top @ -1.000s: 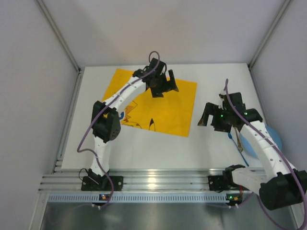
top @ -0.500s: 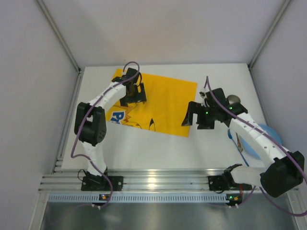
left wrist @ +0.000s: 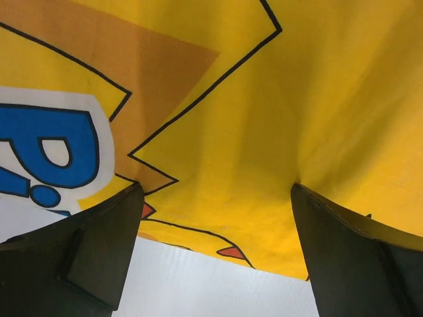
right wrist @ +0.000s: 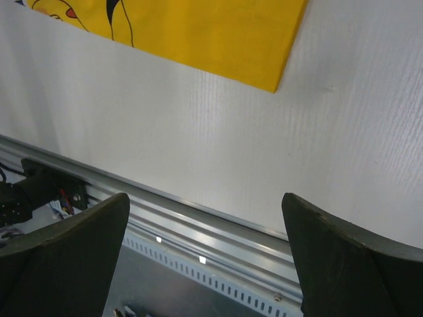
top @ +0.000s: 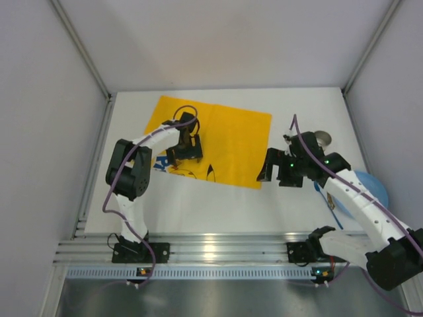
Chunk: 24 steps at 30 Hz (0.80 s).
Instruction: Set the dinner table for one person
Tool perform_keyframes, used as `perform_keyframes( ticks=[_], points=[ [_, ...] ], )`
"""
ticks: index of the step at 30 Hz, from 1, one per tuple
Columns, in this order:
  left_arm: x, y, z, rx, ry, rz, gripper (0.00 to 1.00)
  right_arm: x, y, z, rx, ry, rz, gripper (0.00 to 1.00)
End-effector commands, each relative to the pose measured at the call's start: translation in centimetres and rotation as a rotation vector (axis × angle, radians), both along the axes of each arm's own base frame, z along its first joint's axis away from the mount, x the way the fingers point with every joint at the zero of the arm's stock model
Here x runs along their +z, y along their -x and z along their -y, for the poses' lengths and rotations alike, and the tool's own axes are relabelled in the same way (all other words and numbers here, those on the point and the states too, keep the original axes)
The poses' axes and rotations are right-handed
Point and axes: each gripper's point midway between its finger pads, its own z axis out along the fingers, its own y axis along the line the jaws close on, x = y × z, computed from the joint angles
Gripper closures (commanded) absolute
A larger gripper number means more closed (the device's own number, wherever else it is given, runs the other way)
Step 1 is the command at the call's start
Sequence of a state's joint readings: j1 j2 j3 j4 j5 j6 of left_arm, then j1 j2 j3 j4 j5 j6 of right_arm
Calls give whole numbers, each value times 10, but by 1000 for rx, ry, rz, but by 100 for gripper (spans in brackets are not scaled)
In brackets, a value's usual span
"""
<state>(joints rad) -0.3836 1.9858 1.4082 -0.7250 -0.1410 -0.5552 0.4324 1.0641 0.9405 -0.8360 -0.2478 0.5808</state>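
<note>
The dinner table [top: 218, 205] is a plain white top. A yellow printed cloth mat [top: 228, 142] lies flat on its far middle. My left gripper [top: 185, 157] is open and low over the mat's near left part. In the left wrist view its fingers straddle the mat's near edge [left wrist: 264, 99], with bare table [left wrist: 218, 290] below them and nothing between them. My right gripper [top: 276, 175] is open and empty just past the mat's near right corner. The right wrist view shows that corner [right wrist: 198, 26] and white table [right wrist: 231, 132].
A blue plate [top: 370, 188] lies at the right edge, partly under my right arm, with a blue-handled utensil [top: 327, 197] beside it. A metal cup [top: 323, 139] stands behind the right arm. An aluminium rail [top: 218, 247] runs along the near edge. White walls enclose the table.
My left gripper has moved from the mat's far edge toward me, to its near left part. My right gripper swung left toward the mat's corner, then came a little nearer. The mat looks unmoved.
</note>
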Motion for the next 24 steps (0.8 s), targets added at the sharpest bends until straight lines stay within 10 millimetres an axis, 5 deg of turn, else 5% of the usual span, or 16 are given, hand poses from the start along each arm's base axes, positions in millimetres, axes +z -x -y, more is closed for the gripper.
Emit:
perform_keyframes(
  ticks=[1,8,14,24],
  points=[
    [-20,37,17,8,-28,-58,2,6,0,2,-15,11,15,0],
    [-47,84,89,-23,58,-160,1,13,-10,8,-18,65,45,0],
    [-35,73,114,-21,117,-135,1,34,-18,12,-20,89,88,0],
    [-8,83,177,18,389,-187,1,115,-53,30,-61,155,235,0]
  ],
)
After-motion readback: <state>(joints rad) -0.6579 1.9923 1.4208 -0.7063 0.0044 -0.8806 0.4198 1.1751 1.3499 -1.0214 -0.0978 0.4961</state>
